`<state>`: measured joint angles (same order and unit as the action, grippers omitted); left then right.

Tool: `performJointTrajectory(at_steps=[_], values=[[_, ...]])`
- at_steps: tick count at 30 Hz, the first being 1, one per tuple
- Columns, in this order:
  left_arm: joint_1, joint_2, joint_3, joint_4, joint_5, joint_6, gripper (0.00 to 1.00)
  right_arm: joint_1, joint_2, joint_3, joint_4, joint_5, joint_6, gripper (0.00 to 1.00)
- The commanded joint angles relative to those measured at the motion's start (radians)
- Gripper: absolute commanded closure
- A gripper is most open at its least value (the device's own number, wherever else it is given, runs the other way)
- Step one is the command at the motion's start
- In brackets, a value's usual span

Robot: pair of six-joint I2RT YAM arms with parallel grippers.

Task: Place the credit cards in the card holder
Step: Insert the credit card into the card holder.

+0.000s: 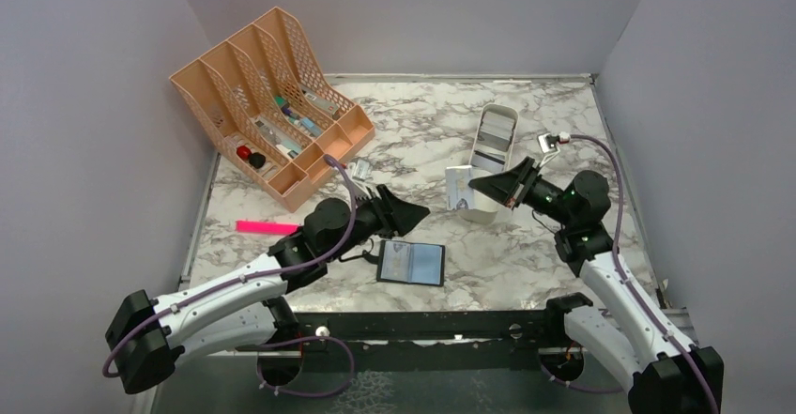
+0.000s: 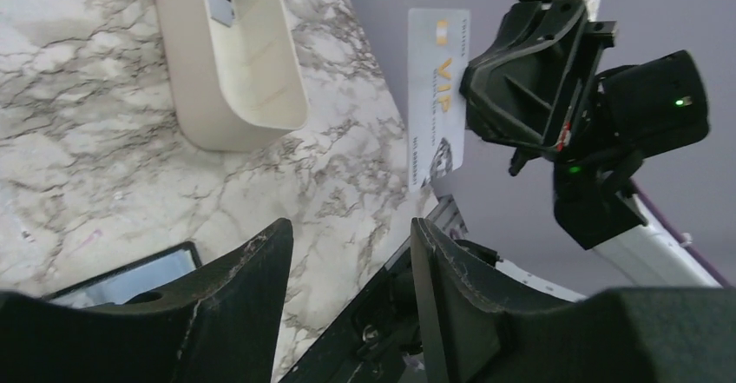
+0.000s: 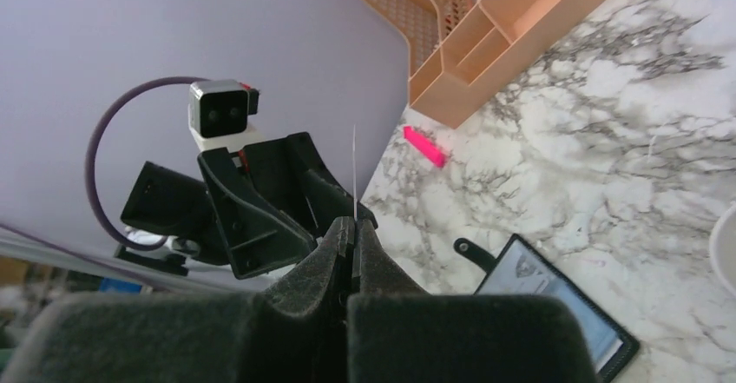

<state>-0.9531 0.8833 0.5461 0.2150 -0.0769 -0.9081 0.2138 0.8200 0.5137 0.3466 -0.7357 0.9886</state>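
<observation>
Above the bench [image 1: 422, 123], the right hand [image 1: 474, 186] is clamped on a white VIP credit card [image 2: 437, 96] facing the empty, parted left hand [image 2: 351, 231]; for the likely handover, centre the card edge between those jaws before routing it to the black card holder [image 1: 410, 264].

This looks like a robotics lab test cell, not a lived-in room. Plain lilac-grey partition walls [image 1: 84, 104] box in a small marble-patterned worktop [image 1: 413, 123] at the left, back and right of the frame. One white-and-black robot arm with a purple cable [image 1: 225, 297] is fixed at lower left and a second matching arm [image 1: 619, 292] at lower right, both by a black metal rail [image 1: 422, 325]. A peach plastic mesh desk organiser [image 1: 272, 85] stands at upper left.
</observation>
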Motion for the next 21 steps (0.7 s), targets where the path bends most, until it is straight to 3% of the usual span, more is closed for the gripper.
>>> performJointTrajectory(at_steps=[1,4,10,15,18,21], values=[[-0.001,0.059,0.077,0.181,0.091,-0.017,0.47,-0.004,-0.024,-0.035,0.185,-0.100,0.180,0.99],[-0.001,0.100,0.095,0.227,0.121,-0.023,0.48,-0.004,-0.047,-0.075,0.271,-0.118,0.241,0.99],[-0.001,0.201,0.133,0.337,0.213,-0.045,0.54,-0.004,-0.083,-0.084,0.248,-0.124,0.248,0.99],[-0.001,0.236,0.147,0.380,0.253,-0.058,0.75,-0.004,-0.093,-0.084,0.223,-0.128,0.237,0.99],[-0.001,0.227,0.137,0.387,0.251,-0.039,1.00,-0.004,-0.094,-0.083,0.197,-0.126,0.214,0.99],[-0.001,0.209,0.118,0.385,0.238,-0.022,1.00,-0.004,-0.089,-0.079,0.143,-0.121,0.170,0.97]])
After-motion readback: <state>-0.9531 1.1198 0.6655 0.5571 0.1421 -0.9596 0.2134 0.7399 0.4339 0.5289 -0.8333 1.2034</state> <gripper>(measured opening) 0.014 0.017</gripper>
